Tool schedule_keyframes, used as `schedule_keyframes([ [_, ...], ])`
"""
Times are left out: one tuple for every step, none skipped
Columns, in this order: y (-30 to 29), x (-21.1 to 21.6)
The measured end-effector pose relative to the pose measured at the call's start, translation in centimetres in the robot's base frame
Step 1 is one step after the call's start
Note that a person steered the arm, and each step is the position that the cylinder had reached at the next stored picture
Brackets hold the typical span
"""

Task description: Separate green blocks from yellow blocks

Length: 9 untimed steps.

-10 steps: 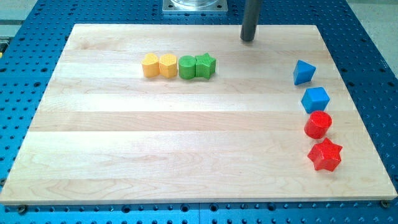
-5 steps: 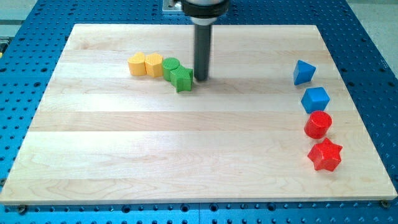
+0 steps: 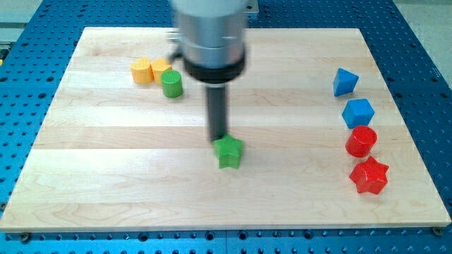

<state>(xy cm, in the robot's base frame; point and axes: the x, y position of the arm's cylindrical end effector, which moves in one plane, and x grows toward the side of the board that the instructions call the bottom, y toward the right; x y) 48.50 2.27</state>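
Two yellow blocks (image 3: 142, 70) (image 3: 161, 68) sit side by side at the upper left of the wooden board (image 3: 106, 176). A green cylinder (image 3: 171, 83) touches the right yellow block at its lower right. A green star block (image 3: 229, 152) lies alone near the board's middle. My tip (image 3: 217, 137) is just above the green star's top edge, touching or nearly touching it. The arm's body hides part of the board's top.
At the view's right edge stand a blue block (image 3: 345, 81), a second blue block (image 3: 358, 112), a red cylinder (image 3: 361, 141) and a red star (image 3: 369, 176) in a column. Blue perforated table surrounds the board.
My tip swept from the board's top right to the row, then down to the middle, pushing the green star away. The yellow blocks and green cylinder shifted left.
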Motion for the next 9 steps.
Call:
schedule_keyframes([
  [2.7, 1.1],
  [0.6, 4.3],
  [-4.5, 4.5],
  [-8.5, -0.7],
  [-8.1, -10.8],
  [-6.6, -19.1],
  [-10.8, -25.9],
  [-22.5, -26.5],
  [-25.1, -21.8],
])
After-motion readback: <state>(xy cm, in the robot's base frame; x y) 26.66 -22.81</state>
